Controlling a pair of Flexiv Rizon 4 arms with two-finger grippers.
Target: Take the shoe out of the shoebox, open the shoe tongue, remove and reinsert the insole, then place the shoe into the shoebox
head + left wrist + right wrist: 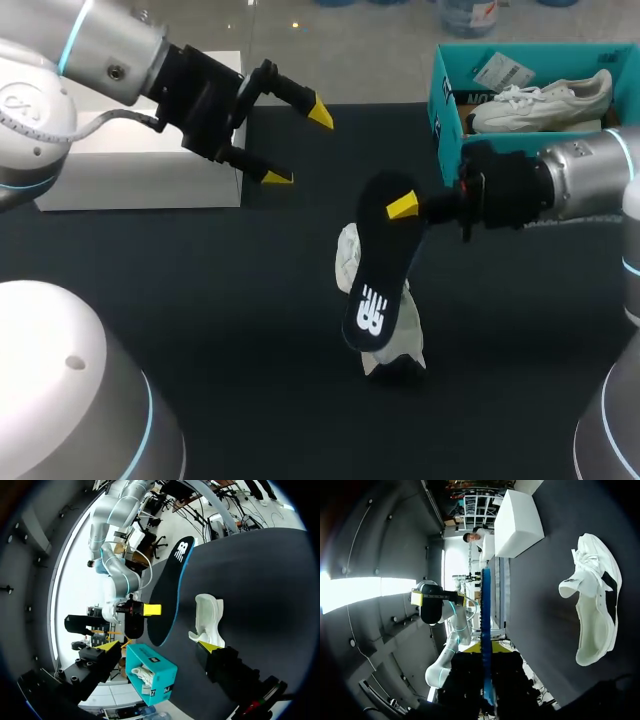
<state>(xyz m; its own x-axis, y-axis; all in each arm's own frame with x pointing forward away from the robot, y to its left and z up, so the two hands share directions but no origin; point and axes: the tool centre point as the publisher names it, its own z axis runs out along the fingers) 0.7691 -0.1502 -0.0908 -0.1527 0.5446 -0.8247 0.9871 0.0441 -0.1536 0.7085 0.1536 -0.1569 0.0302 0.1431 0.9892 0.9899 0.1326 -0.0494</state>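
Right claw (405,208) pinches the black insole (378,290) mid-frame, seemingly above the white shoe (404,343); left claw (297,144) spread, upper left.

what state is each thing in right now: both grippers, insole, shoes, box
left gripper: jaws open, empty, above the table
right gripper: jaws shut on the insole
insole: out of the shoe, held in the air over it
shoe: on the table, outside the shoebox
shoebox: open, no lid on it
second shoe: lying inside the shoebox
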